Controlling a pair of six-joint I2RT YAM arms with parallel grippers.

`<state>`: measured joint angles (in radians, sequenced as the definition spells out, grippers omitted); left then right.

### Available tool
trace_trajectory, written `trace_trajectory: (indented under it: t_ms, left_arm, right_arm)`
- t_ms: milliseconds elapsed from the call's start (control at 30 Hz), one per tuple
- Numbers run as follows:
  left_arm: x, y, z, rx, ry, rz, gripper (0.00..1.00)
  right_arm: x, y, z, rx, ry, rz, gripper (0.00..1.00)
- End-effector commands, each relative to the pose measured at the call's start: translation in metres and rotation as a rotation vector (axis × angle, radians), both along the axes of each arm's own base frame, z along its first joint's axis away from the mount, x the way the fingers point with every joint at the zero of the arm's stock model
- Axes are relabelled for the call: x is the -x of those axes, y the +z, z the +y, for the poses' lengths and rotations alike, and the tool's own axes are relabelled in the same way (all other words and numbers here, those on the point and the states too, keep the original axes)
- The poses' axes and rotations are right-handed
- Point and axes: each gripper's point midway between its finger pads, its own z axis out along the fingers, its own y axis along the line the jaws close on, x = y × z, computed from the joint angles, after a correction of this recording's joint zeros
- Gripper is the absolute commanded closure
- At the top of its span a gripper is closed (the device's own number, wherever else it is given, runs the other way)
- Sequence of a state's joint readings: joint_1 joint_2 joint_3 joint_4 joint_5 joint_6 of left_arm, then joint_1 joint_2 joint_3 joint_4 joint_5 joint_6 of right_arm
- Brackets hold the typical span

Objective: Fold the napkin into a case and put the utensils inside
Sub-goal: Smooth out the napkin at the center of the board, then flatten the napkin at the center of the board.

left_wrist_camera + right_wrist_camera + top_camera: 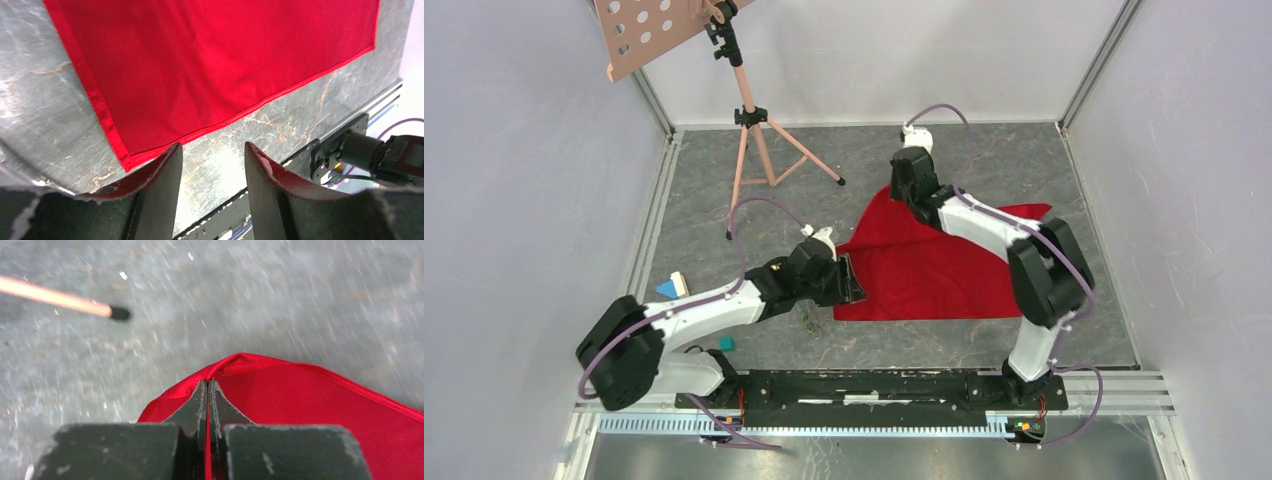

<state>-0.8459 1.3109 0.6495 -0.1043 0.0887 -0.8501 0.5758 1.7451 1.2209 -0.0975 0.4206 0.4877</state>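
The task is at an early stage. The napkin (934,275) lies mostly flat on the desk (984,160), right of centre, one layer spread wide and nowhere near a narrow pouch yet. Its far left corner is lifted into a peak by the right end effector (904,195). The right wrist view shows those fingers closed tight on the red hem, with cloth pinched between them (207,385).

The left end effector (852,280) hovers at the napkin's left edge near its front corner. In the left wrist view its fingers (160,190) stand moderately apart with nothing between them, the cloth's corner lying just under the tip of one.

What look like the utensils (809,318) lie on bare desk just in front of the left end effector, off the cloth. They are thin and dark, too small to tell apart. Small coloured blocks (669,288) sit further left, and a stand (754,150) rises at the back.

By my judgement no fold is finished. Left to do are every fold of the case, then picking up each utensil and sliding it inside.
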Motion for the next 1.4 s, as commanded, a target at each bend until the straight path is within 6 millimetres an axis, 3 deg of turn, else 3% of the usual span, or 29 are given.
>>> trace_trajectory:
  t_ms: [0, 33, 67, 133, 200, 300, 367, 400, 433, 533, 733, 833, 933, 1167, 1367]
  left_arm:
    - [-0.015, 0.029, 0.02, 0.021, 0.165, -0.075, 0.45]
    - [-0.016, 0.03, 0.025, 0.013, 0.186, -0.081, 0.44]
    - [-0.017, 0.031, 0.03, 0.0, 0.209, -0.087, 0.44]
    - [-0.016, 0.033, 0.036, -0.023, 0.228, -0.076, 0.44]
    - [-0.014, 0.035, 0.035, -0.032, 0.223, -0.061, 0.44]
    - [-0.014, 0.034, 0.033, -0.021, 0.224, -0.061, 0.43]
    - [-0.018, 0.033, 0.028, -0.01, 0.212, -0.074, 0.42]
    - [-0.019, 0.034, 0.023, -0.002, 0.193, -0.08, 0.41]
    - [-0.021, 0.033, 0.017, 0.0, 0.171, -0.085, 0.4]
    - [-0.028, 0.033, -0.005, 0.014, 0.093, -0.088, 0.35]
    - [-0.042, 0.026, -0.054, 0.04, -0.041, -0.048, 0.32]
    - [-0.048, 0.019, -0.069, 0.051, -0.064, -0.032, 0.3]
    - [-0.05, 0.009, -0.076, 0.048, -0.072, -0.014, 0.29]
    - [-0.043, -0.025, -0.078, 0.009, -0.113, 0.052, 0.26]
    - [-0.031, -0.042, -0.065, -0.044, -0.137, 0.082, 0.25]
  right_arm:
    - [-0.086, 0.05, 0.068, -0.047, 0.329, -0.326, 1.0]
    - [-0.099, 0.039, 0.08, -0.06, 0.368, -0.315, 0.99]
    - [-0.112, 0.043, 0.095, -0.094, 0.422, -0.331, 0.96]
    - [-0.126, 0.028, 0.115, -0.138, 0.506, -0.316, 0.66]
    - [-0.129, 0.034, 0.128, -0.171, 0.59, -0.306, 0.56]
    - [-0.119, 0.053, 0.125, -0.124, 0.643, -0.269, 0.36]
    - [-0.11, 0.061, 0.096, -0.03, 0.561, -0.18, 0.31]
    - [-0.101, 0.054, 0.076, 0.012, 0.505, -0.126, 0.26]
    - [-0.09, 0.063, 0.057, 0.019, 0.48, -0.114, 0.24]
    - [-0.052, 0.053, 0.008, 0.004, 0.437, -0.034, 0.21]
    - [0.017, 0.0, -0.073, 0.052, 0.271, 0.152, 0.22]
    - [0.037, -0.019, -0.107, 0.089, 0.191, 0.18, 0.21]
    - [0.048, -0.037, -0.137, 0.074, 0.124, 0.215, 0.21]
    - [0.069, -0.077, -0.181, 0.012, -0.006, 0.304, 0.22]
    - [0.119, -0.108, -0.212, 0.002, -0.13, 0.373, 0.22]
